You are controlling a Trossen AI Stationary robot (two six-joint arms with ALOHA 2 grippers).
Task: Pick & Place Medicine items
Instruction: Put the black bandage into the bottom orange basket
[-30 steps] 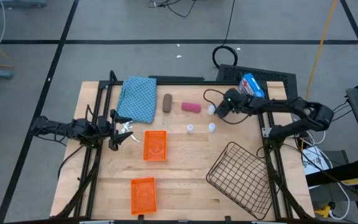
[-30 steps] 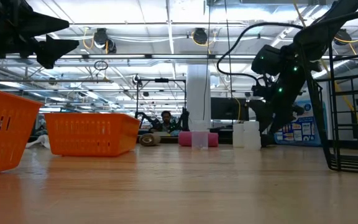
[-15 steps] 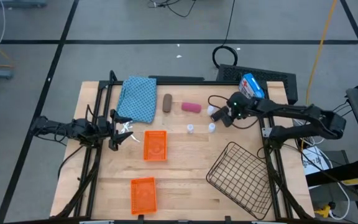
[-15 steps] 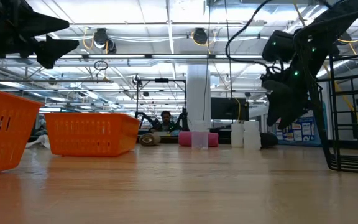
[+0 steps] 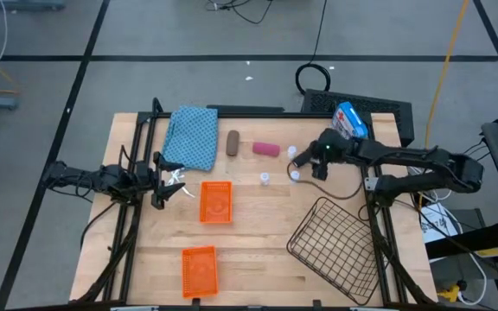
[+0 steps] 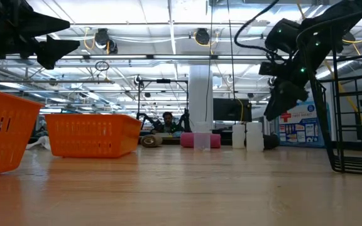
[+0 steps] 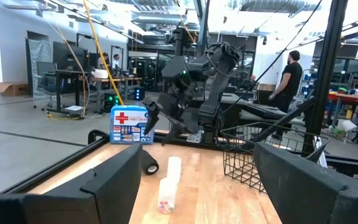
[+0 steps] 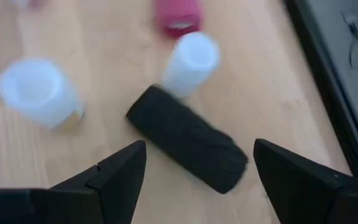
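Observation:
A black cylinder [image 8: 188, 142] lies on its side on the table, with two white vials [image 8: 191, 59] [image 8: 39, 93] upright beside it and a pink cylinder [image 8: 179, 15] beyond. My right gripper [image 8: 197, 186] hangs open above the black cylinder, clear of the table [image 6: 274, 112]. In the high view the black cylinder shows just left of it. The high view also shows a brown cylinder [image 5: 233, 143], the pink one [image 5: 265, 149] and three vials [image 5: 264, 179] [image 5: 294, 175] [image 5: 291, 151]. My left gripper [image 5: 175, 181] waits open at the left edge.
A blue-and-white box with a red cross [image 5: 349, 119] stands at the far right behind my right arm. A wire basket [image 5: 335, 242] sits near right. Two orange baskets [image 5: 215, 201] [image 5: 199, 268] and a blue cloth [image 5: 190, 138] occupy the left half.
My right gripper has risen from just above the table beside the vials to well clear of it, and has rolled about its own pointing line. It has also shifted a little toward the near edge. The cylinders and vials have stayed where they were.

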